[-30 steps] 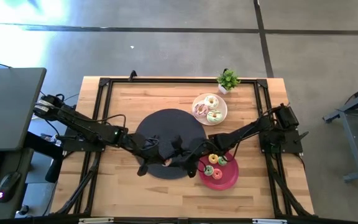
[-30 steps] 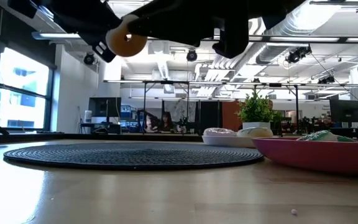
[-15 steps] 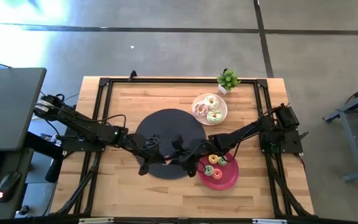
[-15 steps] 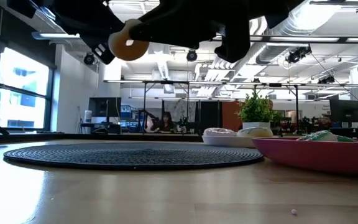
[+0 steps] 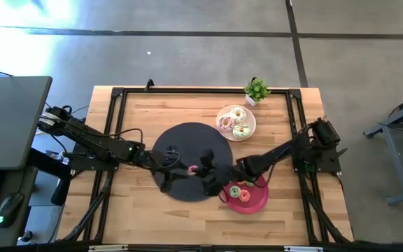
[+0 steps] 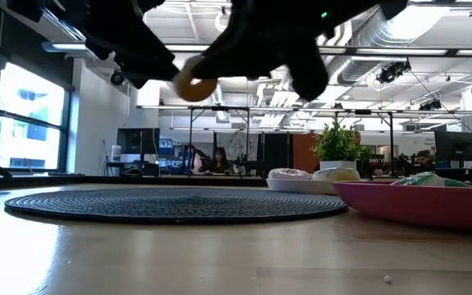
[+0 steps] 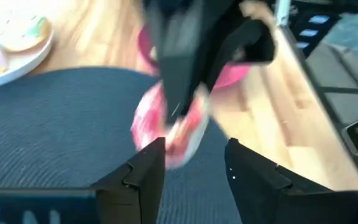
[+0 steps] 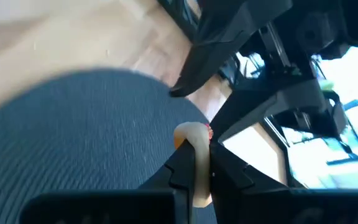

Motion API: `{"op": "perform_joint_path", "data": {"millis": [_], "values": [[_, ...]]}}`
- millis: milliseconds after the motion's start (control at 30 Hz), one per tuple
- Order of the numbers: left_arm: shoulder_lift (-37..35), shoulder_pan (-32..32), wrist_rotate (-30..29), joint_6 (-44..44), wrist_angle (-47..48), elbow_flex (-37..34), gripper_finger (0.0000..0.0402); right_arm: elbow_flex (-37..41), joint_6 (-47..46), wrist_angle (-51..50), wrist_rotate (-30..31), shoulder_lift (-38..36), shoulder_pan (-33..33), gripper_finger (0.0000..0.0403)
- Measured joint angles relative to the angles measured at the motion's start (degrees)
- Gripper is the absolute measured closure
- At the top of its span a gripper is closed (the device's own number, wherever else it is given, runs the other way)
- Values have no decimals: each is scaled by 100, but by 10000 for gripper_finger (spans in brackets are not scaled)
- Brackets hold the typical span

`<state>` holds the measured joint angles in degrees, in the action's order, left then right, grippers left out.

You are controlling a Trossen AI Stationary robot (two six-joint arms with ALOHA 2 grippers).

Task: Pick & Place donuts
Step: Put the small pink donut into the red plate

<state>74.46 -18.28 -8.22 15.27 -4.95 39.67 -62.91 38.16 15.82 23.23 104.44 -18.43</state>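
Pink-red donut is pinched in the right gripper fingers above the black mat; left gripper fingers spread facing it. Mistimed handover could drop it.

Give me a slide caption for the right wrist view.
Right hand shut on a small pink-and-tan toy ring donut, held edge-on above the round black woven mat.
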Motion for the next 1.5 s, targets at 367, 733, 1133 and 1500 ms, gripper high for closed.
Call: {"op": "perform_joint_path", "data": {"millis": [367,733,1133,1500], "values": [[2,-4,-371,-55,232,-12,238,4,-4000,-4468,1055,-1275,-1260,380],[4,-4,-1102,-37,175,-14,238,4,-6898,-6505,-274,-1353,-2594,379],[6,-4,-1354,170,76,-18,238,268,-7238,-6156,290,-1324,-2864,371],[6,-4,-1354,173,22,-21,238,1220,-6832,-5393,432,-1319,-2850,372]]}}
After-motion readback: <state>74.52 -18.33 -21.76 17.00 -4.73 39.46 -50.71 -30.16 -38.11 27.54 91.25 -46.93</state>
